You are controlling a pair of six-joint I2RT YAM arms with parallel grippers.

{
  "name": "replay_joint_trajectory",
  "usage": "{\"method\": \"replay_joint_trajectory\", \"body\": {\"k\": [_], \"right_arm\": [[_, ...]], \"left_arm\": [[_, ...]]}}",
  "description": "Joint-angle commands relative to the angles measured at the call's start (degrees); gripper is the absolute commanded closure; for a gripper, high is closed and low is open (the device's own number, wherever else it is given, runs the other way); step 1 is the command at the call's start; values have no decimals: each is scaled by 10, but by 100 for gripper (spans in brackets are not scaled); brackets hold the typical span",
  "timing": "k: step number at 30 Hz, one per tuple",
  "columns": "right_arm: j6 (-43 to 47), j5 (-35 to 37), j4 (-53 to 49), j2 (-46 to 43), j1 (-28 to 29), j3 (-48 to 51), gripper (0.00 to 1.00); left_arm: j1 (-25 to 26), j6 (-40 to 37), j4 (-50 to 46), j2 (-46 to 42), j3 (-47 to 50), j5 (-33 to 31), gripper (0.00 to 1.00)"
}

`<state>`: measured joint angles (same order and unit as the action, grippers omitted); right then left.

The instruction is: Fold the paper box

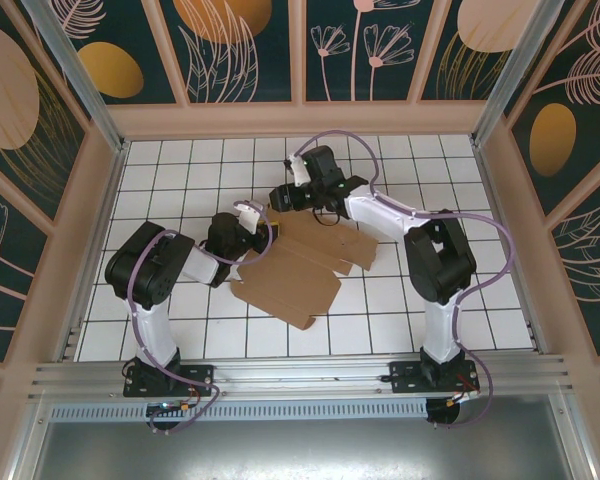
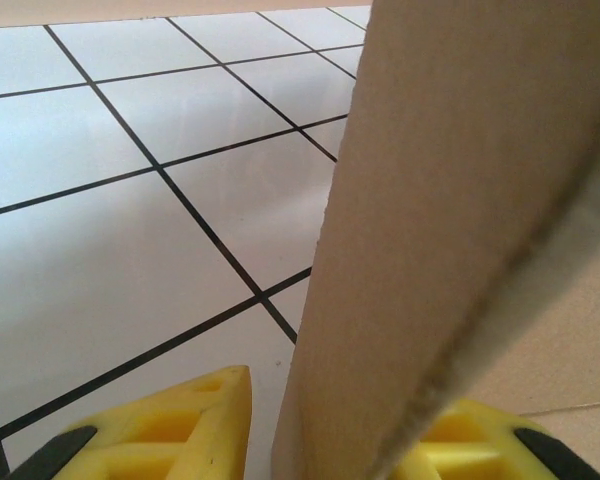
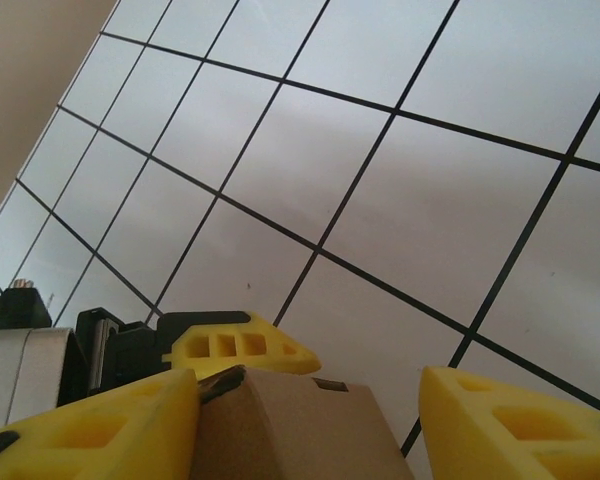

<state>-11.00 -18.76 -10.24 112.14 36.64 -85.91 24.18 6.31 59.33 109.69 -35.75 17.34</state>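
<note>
The paper box (image 1: 298,268) is a brown cardboard sheet lying partly folded on the white tiles at mid-table. My left gripper (image 1: 254,222) sits at its far left corner. In the left wrist view a raised flap (image 2: 450,200) stands between the yellow fingers (image 2: 195,425), with a gap on the left side, so the left gripper (image 2: 345,400) is open around it. My right gripper (image 1: 280,196) hovers just beyond the sheet's far edge. Its jaws (image 3: 310,390) stand wide apart; a cardboard corner (image 3: 300,430) rests against the left finger (image 3: 100,430), clear of the right one.
The white tiled floor (image 1: 180,180) is ringed by a pinkish wall (image 1: 300,118) and patterned panels. One yellow finger of the left gripper (image 3: 242,345) shows just beyond the cardboard corner in the right wrist view. Both arm bases stand at the near rail (image 1: 300,380).
</note>
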Motion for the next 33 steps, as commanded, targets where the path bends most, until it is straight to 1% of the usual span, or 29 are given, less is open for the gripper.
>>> {"method": "replay_joint_trajectory", "body": {"k": [1, 8, 12, 14, 19, 20, 24, 25, 26, 27, 31, 33], "right_arm": [[35, 56, -93, 9, 13, 22, 41], [34, 67, -95, 6, 18, 25, 41], [34, 64, -101, 4, 19, 26, 41], [33, 62, -105, 3, 20, 26, 41], [27, 53, -99, -1, 24, 30, 41], [25, 50, -97, -1, 24, 31, 41], [22, 38, -88, -3, 23, 31, 41], [21, 37, -87, -3, 25, 32, 41], [20, 36, -86, -3, 24, 32, 41], [20, 36, -86, -3, 24, 32, 41], [20, 42, -84, -5, 24, 37, 41], [20, 43, -82, -6, 22, 40, 41]], "left_arm": [[2, 9, 5, -3, 0, -2, 67], [2, 14, 27, -6, 8, -6, 68], [2, 23, 29, 5, -7, 4, 72], [2, 29, 29, 12, -16, 8, 77], [2, 41, 23, 20, -27, 16, 95], [1, 42, 23, 20, -27, 16, 100], [2, 35, 14, 16, -25, 13, 100], [1, 35, 15, 14, -24, 12, 98], [2, 35, 17, 12, -21, 10, 90], [2, 35, 21, 11, -21, 9, 86], [2, 34, 22, 4, -19, 6, 79], [2, 33, 20, 1, -18, 5, 77]]}}
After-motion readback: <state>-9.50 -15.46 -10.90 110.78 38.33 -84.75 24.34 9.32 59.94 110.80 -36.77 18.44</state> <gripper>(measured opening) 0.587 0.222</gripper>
